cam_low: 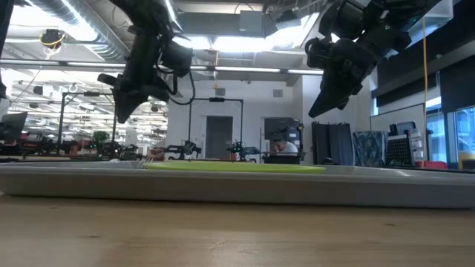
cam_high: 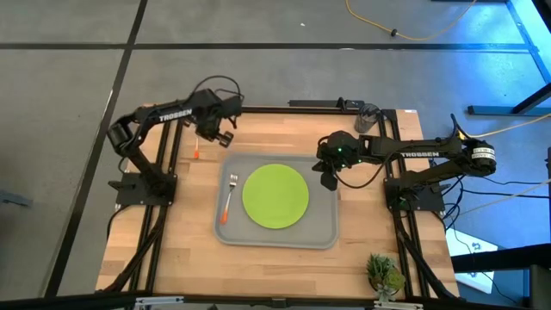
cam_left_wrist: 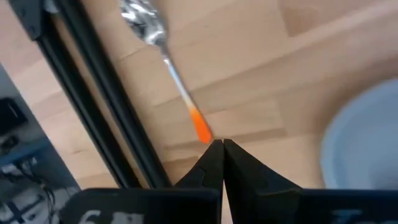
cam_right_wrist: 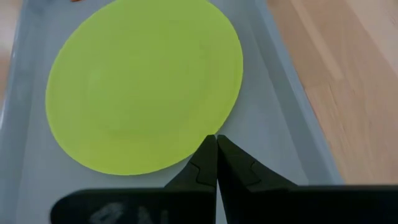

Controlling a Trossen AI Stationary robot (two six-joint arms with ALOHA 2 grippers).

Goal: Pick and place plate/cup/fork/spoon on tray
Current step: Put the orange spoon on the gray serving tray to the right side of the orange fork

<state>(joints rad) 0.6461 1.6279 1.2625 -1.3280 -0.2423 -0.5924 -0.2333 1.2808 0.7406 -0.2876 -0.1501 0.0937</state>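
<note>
**Spoon and cup are waiting outside the tray**

You are looking at the spoon (cam_left_wrist: 163, 68) lying on the bare wood just beside the table's left frame rail (cam_left_wrist: 106, 99), apart from the tray (cam_high: 277, 202). Your left gripper (cam_high: 220, 131) is hovering above it with its fingers pressed together and holding nothing, so it probably needs to spread them before descending on the thin orange handle.

The plate (cam_high: 275, 195) is sitting flat in the tray's middle, and the fork (cam_high: 229, 196) is lying on the tray just left of it, leaving a free strip for the spoon.

Your right gripper (cam_high: 329, 176) is hanging over the tray's right edge, fingers together and empty, probably idling clear of the plate. The cup (cam_high: 370, 114) is standing at the table's far edge, well apart from the tray.
</note>
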